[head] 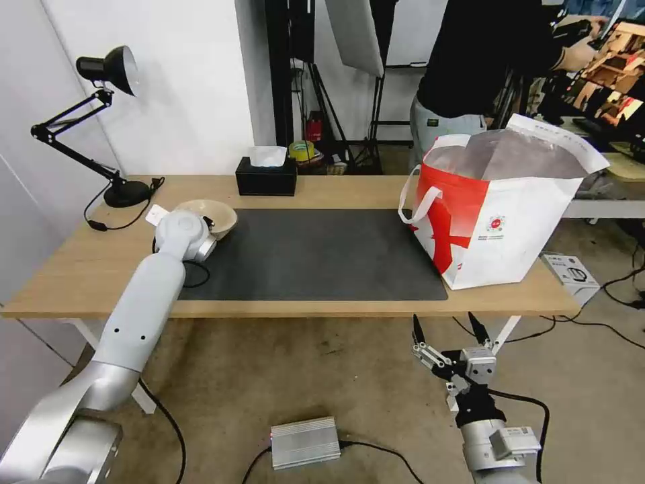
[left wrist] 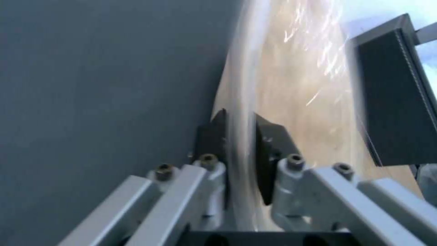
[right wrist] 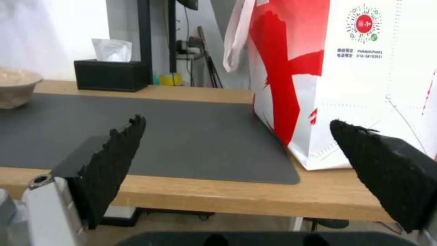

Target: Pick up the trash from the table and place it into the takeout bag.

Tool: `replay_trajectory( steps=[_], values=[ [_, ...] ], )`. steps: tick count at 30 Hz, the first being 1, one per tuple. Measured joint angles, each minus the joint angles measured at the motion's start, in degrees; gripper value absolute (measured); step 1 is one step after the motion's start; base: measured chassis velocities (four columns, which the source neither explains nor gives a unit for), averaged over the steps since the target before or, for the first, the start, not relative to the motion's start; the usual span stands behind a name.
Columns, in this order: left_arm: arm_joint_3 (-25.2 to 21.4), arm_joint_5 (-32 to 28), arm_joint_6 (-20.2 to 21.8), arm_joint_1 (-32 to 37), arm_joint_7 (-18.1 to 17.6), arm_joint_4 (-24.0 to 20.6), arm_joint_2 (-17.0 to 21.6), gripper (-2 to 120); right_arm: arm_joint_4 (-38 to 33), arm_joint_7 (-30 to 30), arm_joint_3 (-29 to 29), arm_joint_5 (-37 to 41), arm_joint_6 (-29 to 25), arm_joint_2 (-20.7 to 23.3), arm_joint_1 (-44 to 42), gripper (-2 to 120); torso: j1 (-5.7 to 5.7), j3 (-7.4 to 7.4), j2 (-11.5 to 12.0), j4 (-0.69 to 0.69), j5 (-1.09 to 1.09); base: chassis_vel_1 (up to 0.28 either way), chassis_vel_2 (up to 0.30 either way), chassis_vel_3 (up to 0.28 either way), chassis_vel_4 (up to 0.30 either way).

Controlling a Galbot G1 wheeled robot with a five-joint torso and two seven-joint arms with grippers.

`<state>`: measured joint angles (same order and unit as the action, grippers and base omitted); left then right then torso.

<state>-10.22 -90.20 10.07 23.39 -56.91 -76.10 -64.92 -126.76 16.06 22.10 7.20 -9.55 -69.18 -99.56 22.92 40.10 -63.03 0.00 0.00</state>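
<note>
A shallow beige bowl [head: 216,214] is at the far left corner of the dark mat [head: 316,255] on the table [head: 67,269]. My left arm reaches over the table to it. In the left wrist view my left gripper [left wrist: 239,126] is shut on the bowl's rim [left wrist: 241,85], one finger inside and one outside. Whether the bowl is lifted I cannot tell. The white and red takeout bag [head: 504,222] stands open at the table's right end. My right gripper [head: 449,326] is held open in front of the table's front edge, facing the bag [right wrist: 355,68].
A black tissue box [head: 266,176] sits at the back edge and a black desk lamp [head: 101,121] at the far left. A person stands behind the bag. On the floor lie a silver box [head: 306,441] and a white box [head: 571,272].
</note>
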Motion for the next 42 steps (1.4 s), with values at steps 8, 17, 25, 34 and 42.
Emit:
replay_trajectory(
  steps=[8, 17, 25, 34, 42],
  values=[
    [0.4, 0.7, 0.0, 1.6, -0.1, -4.5, 0.9, 0, 0.0, 0.0, 0.0, 0.0, 0.0, 0.0, 0.0, 100, 0.0, 0.0, 0.0, 0.0, 0.0, 0.0, 0.0, 0.0, 0.0],
    [2.5, 1.9, -0.2, 1.4, 3.4, -11.8, 3.3, 0, 0.0, 0.0, 0.0, 0.0, 0.0, 0.0, 0.0, 100, 0.0, 0.0, 0.0, 0.0, 0.0, 0.0, 0.0, 0.0, 0.0],
    [5.9, 1.0, -1.4, -0.8, 8.5, -16.3, 4.5, 0, 0.0, 0.0, 0.0, 0.0, 0.0, 0.0, 0.0, 100, 0.0, 0.0, 0.0, -0.01, 0.01, 0.0, 0.0, 0.0, 0.0],
    [10.2, 2.0, -3.4, -3.5, 14.2, -18.0, 4.5, 0, 0.0, 0.0, 0.0, 0.0, 0.0, 0.0, 0.0, 100, 0.0, 0.0, 0.0, 0.0, 0.01, 0.0, 0.0, 0.0, 0.0],
    [17.4, 5.9, -6.8, -8.8, 21.4, -16.3, 2.9, 0, 0.0, 0.0, 0.0, 0.0, 0.0, 0.0, 0.0, 100, 0.0, 0.0, 0.0, -0.01, 0.0, 0.0, 0.0, 0.0, 0.0]
  ],
)
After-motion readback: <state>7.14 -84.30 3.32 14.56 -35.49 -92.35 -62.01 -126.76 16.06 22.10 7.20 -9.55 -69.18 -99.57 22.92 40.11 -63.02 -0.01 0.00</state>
